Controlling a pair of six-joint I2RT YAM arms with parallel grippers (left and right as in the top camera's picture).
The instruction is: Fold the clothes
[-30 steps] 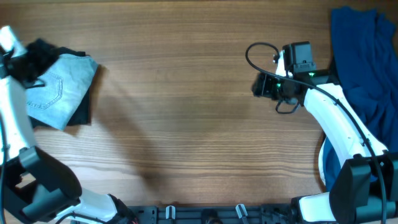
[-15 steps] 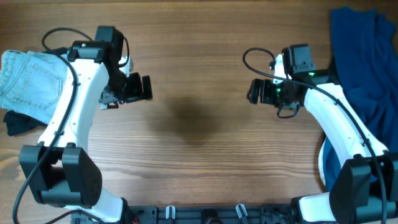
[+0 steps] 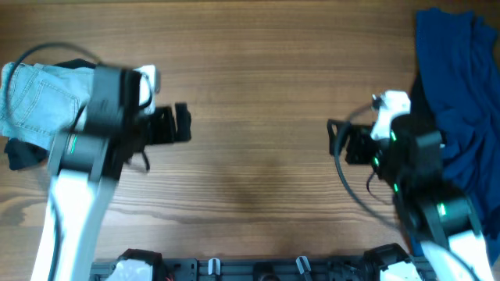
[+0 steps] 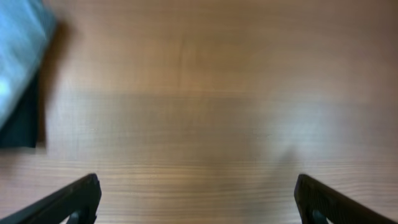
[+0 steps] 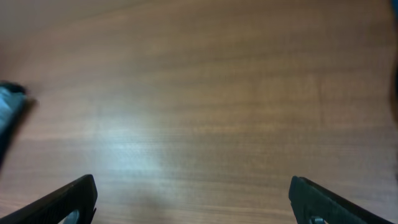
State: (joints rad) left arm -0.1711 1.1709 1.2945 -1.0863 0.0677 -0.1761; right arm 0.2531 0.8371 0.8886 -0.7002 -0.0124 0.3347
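The left gripper (image 4: 196,186) is being held over the bare middle of the table (image 3: 258,55), fingers wide apart, only wood between them. The right gripper (image 5: 193,186) is being held the same way, fingers spread and nothing being gripped. The denim shorts (image 3: 35,97) are lying at the far left edge in a compact bundle, on top of a black garment (image 3: 19,152) that is peeking out below and behind. Both are well apart from the left gripper. The shorts are being judged as folded and set aside, though blur is hiding their edges. Whether the black piece is folded cannot be told. The blue garment (image 3: 453,78) is lying rumpled along the right edge, partly cut off by the frame, near the right gripper but not being touched by it. It is being judged as the piece left to do, needing to be pulled to the middle, spread flat and folded. The task is being rated as partway done, with no fold being worked at this instant.
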